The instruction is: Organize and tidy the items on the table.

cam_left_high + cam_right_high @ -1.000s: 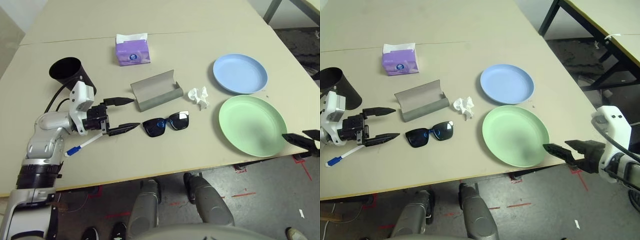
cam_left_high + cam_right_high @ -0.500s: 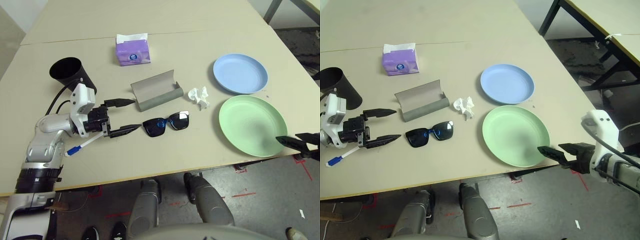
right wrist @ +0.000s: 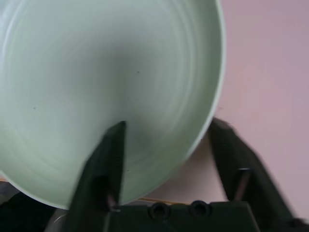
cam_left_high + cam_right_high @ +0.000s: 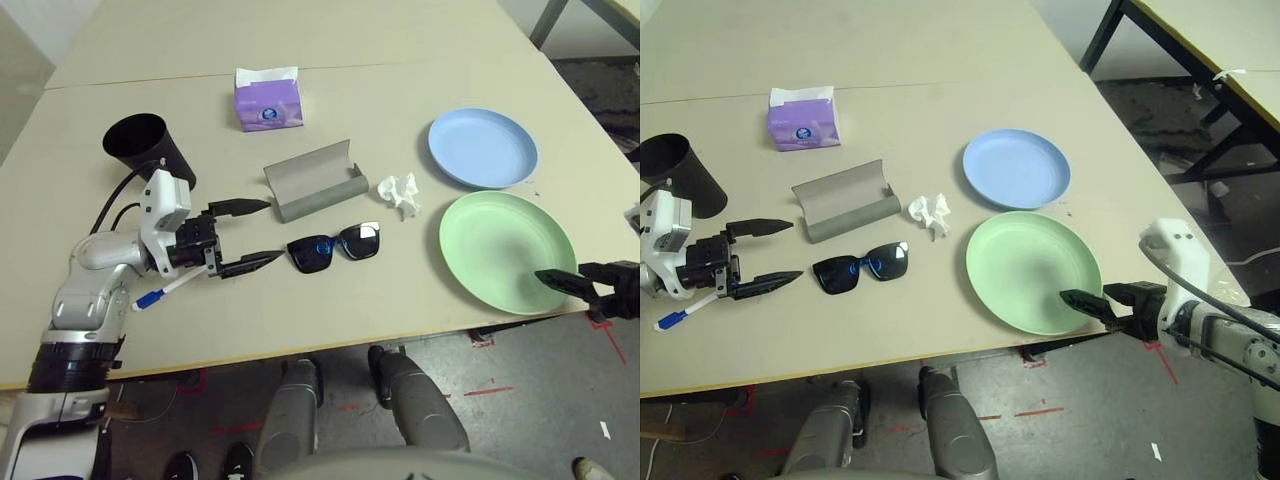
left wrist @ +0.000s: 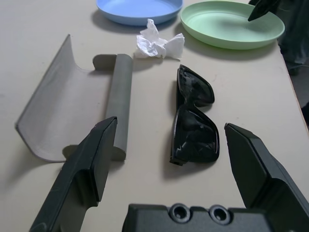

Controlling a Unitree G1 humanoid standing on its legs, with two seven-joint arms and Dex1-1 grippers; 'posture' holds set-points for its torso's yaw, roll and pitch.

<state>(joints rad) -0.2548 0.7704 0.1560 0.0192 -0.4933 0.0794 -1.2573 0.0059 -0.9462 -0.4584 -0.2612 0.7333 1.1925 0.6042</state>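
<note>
On the pale table [image 4: 400, 300], my left gripper [image 4: 272, 228] is open just left of the black sunglasses [image 4: 333, 246]. Its fingers [image 5: 91, 164] frame the sunglasses [image 5: 193, 121] and the open grey glasses case [image 4: 310, 180]. A blue-capped white marker [image 4: 160, 293] lies under my left wrist, and the black cup [image 4: 140, 145] is behind it. A crumpled tissue [image 4: 400, 193] lies right of the case. My right gripper [image 4: 1087, 295] is open at the near right rim of the green plate [image 4: 505, 250], one finger over the plate [image 3: 96, 72] and one outside it. The blue plate [image 4: 483, 147] sits behind the green one.
A purple tissue box [image 4: 267, 100] stands at the back, near the table's seam [image 4: 400, 65]. The table's front edge runs just under the green plate. Another table's dark legs [image 4: 1110, 30] show at the far right.
My right gripper has moved left onto the green plate's rim, its fingers drawing closer together. The left arm has barely shifted.
</note>
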